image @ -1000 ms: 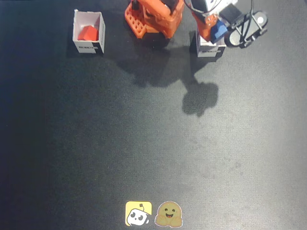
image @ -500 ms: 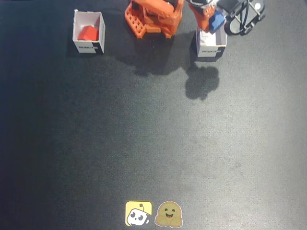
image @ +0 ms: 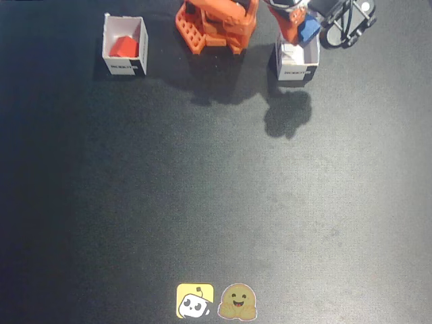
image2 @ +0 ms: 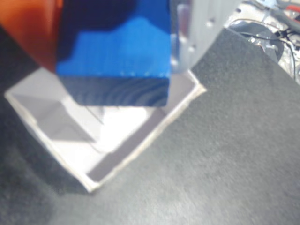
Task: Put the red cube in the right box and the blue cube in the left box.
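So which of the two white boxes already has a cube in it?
The box at the fixed view's left: the red cube lies inside. The right box is empty, the blue cube held above it.

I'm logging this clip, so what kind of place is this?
Probably a hobbyist's robot bench: a dark mat with two mascot stickers, small white boxes, and loose cables at the edge.

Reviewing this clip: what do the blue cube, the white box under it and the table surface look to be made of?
The blue cube looks like painted or stained wood: faint grain lines cross its matte faces. The white box seems thin card or paperboard, with slim, pale walls and raw-looking edges. The table appears covered in a dark, matte, finely textured mat, possibly felt or rubber; the pictures cannot settle which.
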You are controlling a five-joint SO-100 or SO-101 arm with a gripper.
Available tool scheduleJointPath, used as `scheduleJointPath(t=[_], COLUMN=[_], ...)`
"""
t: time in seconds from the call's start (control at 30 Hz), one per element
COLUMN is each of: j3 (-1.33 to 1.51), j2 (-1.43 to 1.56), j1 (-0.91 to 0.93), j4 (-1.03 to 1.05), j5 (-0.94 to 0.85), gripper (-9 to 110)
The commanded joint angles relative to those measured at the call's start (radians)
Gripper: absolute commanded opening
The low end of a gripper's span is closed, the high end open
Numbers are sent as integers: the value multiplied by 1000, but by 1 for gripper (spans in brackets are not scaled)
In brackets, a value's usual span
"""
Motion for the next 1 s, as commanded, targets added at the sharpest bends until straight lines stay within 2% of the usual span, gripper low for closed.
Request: scheduleJointPath(t=[0.0, 0.23, 0.5, 0.7, 0.97], j3=[-3, -2, -2, -23, -178], j2=[14, 21, 15, -8, -190], j1=[-9, -14, -3, 18, 118], j4=[-23, -31, -20, -48, -23], j5=[-2, -6, 12, -2, -75], gripper=[17, 22, 9, 6, 0])
